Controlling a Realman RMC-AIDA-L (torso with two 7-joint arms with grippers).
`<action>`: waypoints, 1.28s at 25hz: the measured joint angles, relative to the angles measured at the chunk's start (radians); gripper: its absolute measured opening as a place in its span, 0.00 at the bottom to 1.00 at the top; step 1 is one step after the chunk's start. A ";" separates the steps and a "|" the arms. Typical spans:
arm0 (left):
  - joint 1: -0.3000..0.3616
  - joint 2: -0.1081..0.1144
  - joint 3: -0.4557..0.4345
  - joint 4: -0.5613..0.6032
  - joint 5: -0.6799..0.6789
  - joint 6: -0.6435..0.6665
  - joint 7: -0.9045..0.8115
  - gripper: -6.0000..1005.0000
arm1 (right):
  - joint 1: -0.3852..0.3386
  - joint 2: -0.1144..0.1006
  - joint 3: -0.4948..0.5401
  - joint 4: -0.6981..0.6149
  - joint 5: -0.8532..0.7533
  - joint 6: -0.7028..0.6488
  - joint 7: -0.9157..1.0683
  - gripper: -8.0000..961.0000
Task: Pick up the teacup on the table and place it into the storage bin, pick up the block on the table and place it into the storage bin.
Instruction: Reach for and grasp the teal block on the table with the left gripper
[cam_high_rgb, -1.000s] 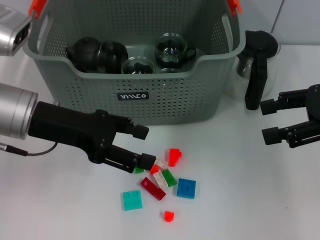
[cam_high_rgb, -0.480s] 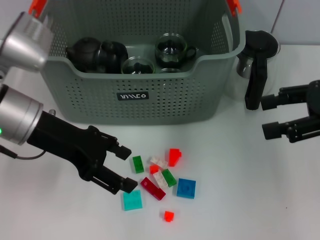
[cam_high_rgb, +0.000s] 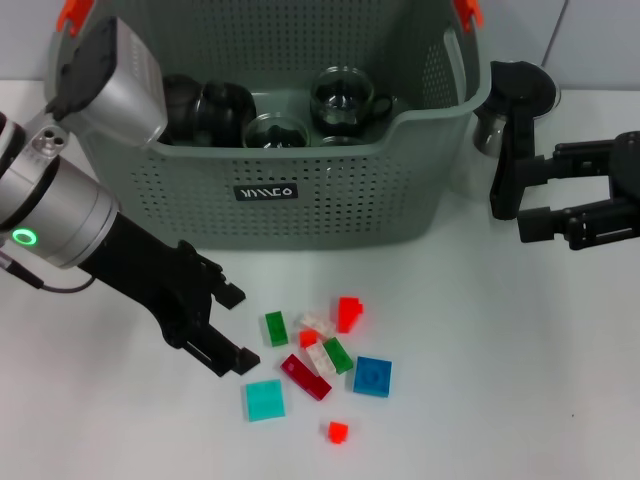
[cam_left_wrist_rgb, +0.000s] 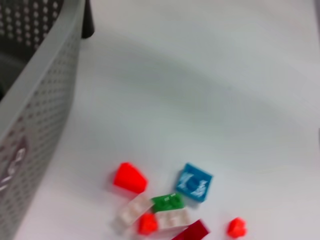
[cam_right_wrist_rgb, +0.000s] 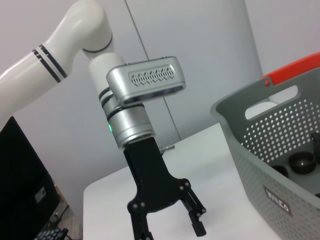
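A scatter of small blocks (cam_high_rgb: 318, 358) is seen lying on the white bench (cam_high_rgb: 480, 400), nearest the camera. Just beside them, the left pincer (cam_high_rgb: 234, 328) is held spread open and empty; a second ago it was higher up, well above the blocks, and it has since been drawn back. Behind, the storage bin (cam_high_rgb: 330, 200) is seen holding a dark teapot (cam_high_rgb: 205, 105) and glass teacups (cam_high_rgb: 345, 95). At the bin's right, the right pincer (cam_high_rgb: 530, 205) is open, empty, shifted closer.
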 joint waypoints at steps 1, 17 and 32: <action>0.000 -0.003 0.003 0.005 0.012 -0.010 0.000 0.88 | 0.002 0.001 0.003 0.000 0.001 0.000 0.000 0.93; 0.024 0.064 -0.386 -0.168 -0.407 0.042 0.079 0.88 | 0.021 -0.013 0.043 0.002 0.009 0.015 -0.002 0.93; 0.024 0.070 -0.319 -0.163 -0.405 0.087 0.064 0.88 | 0.036 -0.026 0.057 0.032 0.009 0.034 -0.014 0.93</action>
